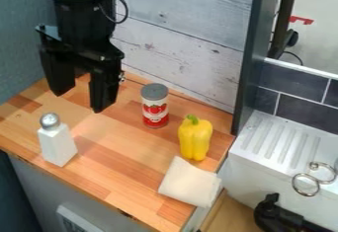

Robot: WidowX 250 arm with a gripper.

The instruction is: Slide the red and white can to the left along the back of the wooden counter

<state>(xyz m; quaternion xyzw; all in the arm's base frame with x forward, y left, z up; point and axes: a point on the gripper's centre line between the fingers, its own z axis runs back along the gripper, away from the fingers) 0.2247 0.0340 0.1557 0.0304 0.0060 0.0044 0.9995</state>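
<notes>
Standing near left is a white, silver-topped shaker [57, 144]; the black two-finger gripper [79, 101] hangs empty, jaws apart. Rightward, we see a grey-lidded red-and-white can [155, 110], folded white cloth [188, 182] and yellow bell pepper [194, 139], all ungripped; we judge handling unstarted or finished.

Indoor light, moderately bright, mostly diffuse. We find no lamp in the frame; the light seems to fall from above. Wooden counter [109, 149]: pale sheen across the middle, no hard glare. Small glints on the shaker's metal cap [49, 121] and the metal rings [294, 181]; soft highlights on the yellow pepper [195, 141]. White sink [264, 164] and folded cloth [190, 181] read brightest, their shading gentle. Shadows faint and soft-edged, so we cannot fix one direction. The black gripper [80, 103] goes very dark, surface detail mostly lost. Lower left corner dim.
</notes>
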